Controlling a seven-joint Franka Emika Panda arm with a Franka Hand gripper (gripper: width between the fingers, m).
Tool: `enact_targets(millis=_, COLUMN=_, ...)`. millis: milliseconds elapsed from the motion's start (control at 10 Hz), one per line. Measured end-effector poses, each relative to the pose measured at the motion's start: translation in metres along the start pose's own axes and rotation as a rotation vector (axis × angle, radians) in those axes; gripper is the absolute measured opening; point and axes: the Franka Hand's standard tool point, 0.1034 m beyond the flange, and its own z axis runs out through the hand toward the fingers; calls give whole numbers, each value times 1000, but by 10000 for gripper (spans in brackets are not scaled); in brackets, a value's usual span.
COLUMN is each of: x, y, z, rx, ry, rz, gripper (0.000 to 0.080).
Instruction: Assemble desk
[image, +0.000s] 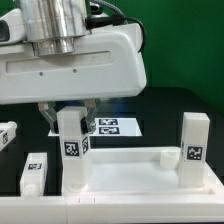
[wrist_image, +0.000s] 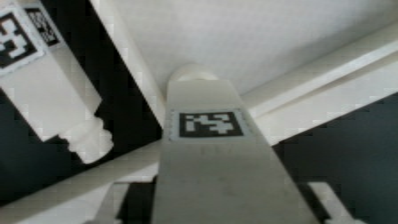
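Straddling an upright leg (image: 72, 150) near its top: gripper (image: 71, 113), one of the fingers (wrist_image: 317, 203) on each side, leg running straight down between them in the wrist view. Pinching the leg, with no gap to be made out in either view.

Directly below the fingers, foot of that leg at a corner of the tabletop (image: 130, 178), rim up. Fully seated in the socket or only resting there: not visible, the joint being hidden behind the rim.

Well apart from the fingers, toward the exterior view's right, a far leg (image: 193, 148) standing upright at another corner, tag facing out, apparently in place.

Near the fingers but lower, toward the exterior view's left, a loose leg (image: 34, 172) lying on the table (image: 170, 110) just beside the tabletop. Farther off on the same side, a last leg (image: 7, 135), cut by the picture's edge. Behind the fingers, flat on the table, the marker board (image: 112, 126).

By the look of it, about halfway: one leg likely done, one in hand at its corner, two not yet fitted. Left to do, judging from this: finishing the seating of the leg between the fingers if not already tight, then fetching the two loose ones in turn for the remaining corners.
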Motion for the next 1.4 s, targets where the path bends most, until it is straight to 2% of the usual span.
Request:
enact_targets(millis=200, x=3, y=1, z=0, rx=-6, ry=1, rz=252, gripper=288)
enact_targets(millis=400, x=0, y=-2, z=2, rx=-28, ry=6, rz=627, gripper=288)
enact_targets(millis=500, x=-4, y=-6, z=3, rx=-25, ry=2, rz=825, gripper=288)
enact_targets(millis=600, x=-5, y=-7, z=4, rx=-3, ry=-7, rz=996, gripper=288)
enact_targets(millis=700, x=-5, y=-6, z=3, rx=3, ry=-9, rz=1024, gripper=288)
enact_targets(millis=800, x=-5, y=-7, z=4, rx=2, ry=-10, rz=1021, gripper=380)
enact_targets(millis=900, x=-5, y=-6, z=3, rx=-2, ry=-5, rz=932, gripper=380)
enact_targets(millis=1000, x=-5, y=-6, z=2, rx=-8, ry=3, rz=813, gripper=554)
enact_targets(millis=1100, x=-4, y=-6, z=1, rx=-23, ry=13, rz=597, gripper=554)
enact_targets(millis=1200, x=-5, y=-9, z=-1, rx=-41, ry=21, rz=434, gripper=629)
enact_targets(millis=1400, x=-6, y=-7, z=1, rx=-44, ry=20, rz=331, gripper=643)
